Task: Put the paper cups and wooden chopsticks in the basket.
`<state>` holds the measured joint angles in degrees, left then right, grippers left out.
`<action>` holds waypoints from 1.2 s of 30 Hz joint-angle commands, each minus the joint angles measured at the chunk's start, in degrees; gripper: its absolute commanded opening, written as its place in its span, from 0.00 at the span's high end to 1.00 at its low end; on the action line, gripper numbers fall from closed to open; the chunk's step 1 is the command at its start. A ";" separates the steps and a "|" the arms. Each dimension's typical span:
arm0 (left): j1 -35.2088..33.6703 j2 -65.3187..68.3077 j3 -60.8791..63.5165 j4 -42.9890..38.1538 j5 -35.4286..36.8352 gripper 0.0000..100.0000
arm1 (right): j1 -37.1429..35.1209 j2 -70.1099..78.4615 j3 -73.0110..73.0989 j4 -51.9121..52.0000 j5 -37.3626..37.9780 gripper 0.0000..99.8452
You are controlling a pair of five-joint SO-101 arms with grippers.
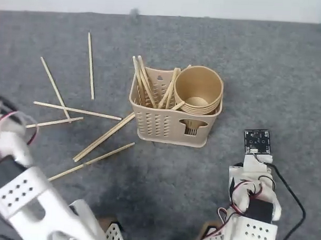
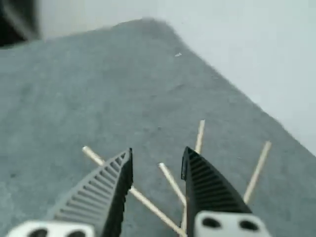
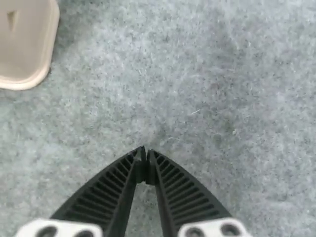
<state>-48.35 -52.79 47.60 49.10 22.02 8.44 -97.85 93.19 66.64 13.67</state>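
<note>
A beige perforated basket (image 1: pixel 168 125) stands mid-carpet. Stacked paper cups (image 1: pixel 198 89) sit in its right half, and several wooden chopsticks (image 1: pixel 145 82) lean in its left half. More loose chopsticks (image 1: pixel 76 111) lie scattered on the carpet to its left, one of them (image 1: pixel 104 136) touching the basket's corner. My left gripper (image 2: pixel 158 155) is open above some of these chopsticks (image 2: pixel 170 180), with nothing between its fingers. The left arm (image 1: pixel 21 191) is at the lower left. My right gripper (image 3: pixel 144 152) is shut and empty over bare carpet, near the basket's base (image 3: pixel 24 44).
Grey carpet covers the whole work area up to a pale wall at the back (image 1: pixel 164 3). The right arm (image 1: pixel 252 202) stands at the lower right, in front of the basket. Open carpet lies to the right of the basket.
</note>
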 commanded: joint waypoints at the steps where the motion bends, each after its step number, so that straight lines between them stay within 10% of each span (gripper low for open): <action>1: -5.01 4.57 4.09 -5.54 3.16 0.85 | -0.13 -0.84 -0.53 0.40 0.62 0.99; 36: -9.23 85.45 -60.79 17.23 13.01 0.85 | -0.13 -0.84 -0.53 0.57 0.62 0.99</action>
<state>-57.85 31.43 -7.78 65.71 33.98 8.44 -97.85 93.19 66.64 13.67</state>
